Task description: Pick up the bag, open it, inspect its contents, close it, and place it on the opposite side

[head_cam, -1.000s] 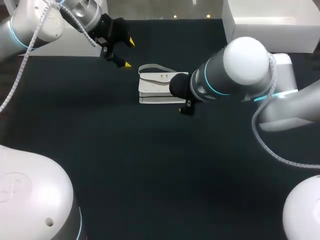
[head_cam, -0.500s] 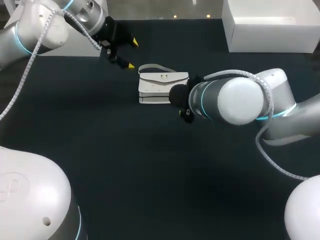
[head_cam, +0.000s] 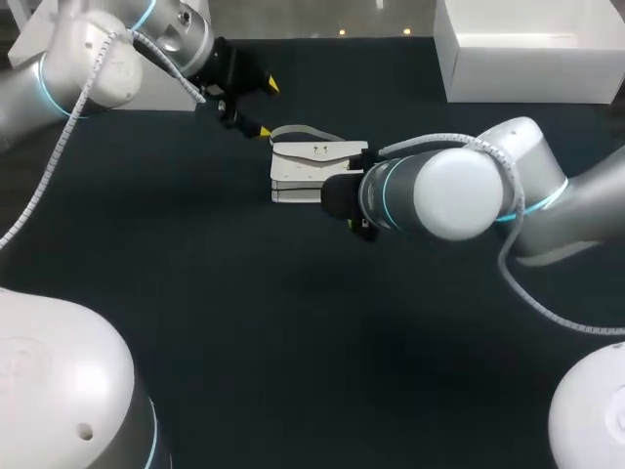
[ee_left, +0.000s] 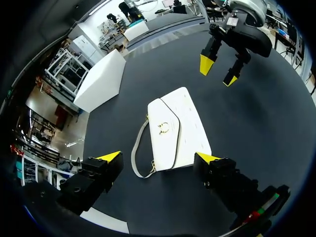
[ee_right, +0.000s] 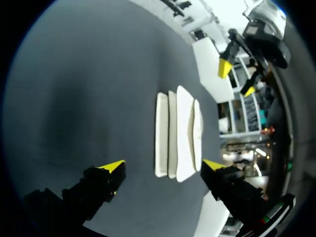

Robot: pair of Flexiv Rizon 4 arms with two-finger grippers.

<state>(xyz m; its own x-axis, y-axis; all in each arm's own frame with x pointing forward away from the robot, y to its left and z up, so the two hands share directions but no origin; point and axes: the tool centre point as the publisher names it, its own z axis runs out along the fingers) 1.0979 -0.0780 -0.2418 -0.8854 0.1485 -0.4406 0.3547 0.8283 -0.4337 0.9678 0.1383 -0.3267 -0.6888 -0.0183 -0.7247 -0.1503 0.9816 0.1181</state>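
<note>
Left gripper (ee_left: pixel 158 157): fingers spread wide, gripping nothing. The white bag (ee_left: pixel 173 131) lies flat on the dark table (ee_left: pixel 256 113) just ahead of them. Right gripper (ee_right: pixel 163 165): likewise wide open and empty, facing the bag's short edge. In the head view the right arm (head_cam: pixel 439 191) hides its fingertips and one corner of the bag.

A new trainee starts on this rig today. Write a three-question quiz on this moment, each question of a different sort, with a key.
1. True or false: the bag lies flat on the table with its flap shut.
2. The right jaws are: A) shut on the bag; B) open, clear of the bag; C) shut on the strap.
3. What colour is the clasp on the flap?
Key: 1 true; 2 B; 3 gold.
</note>
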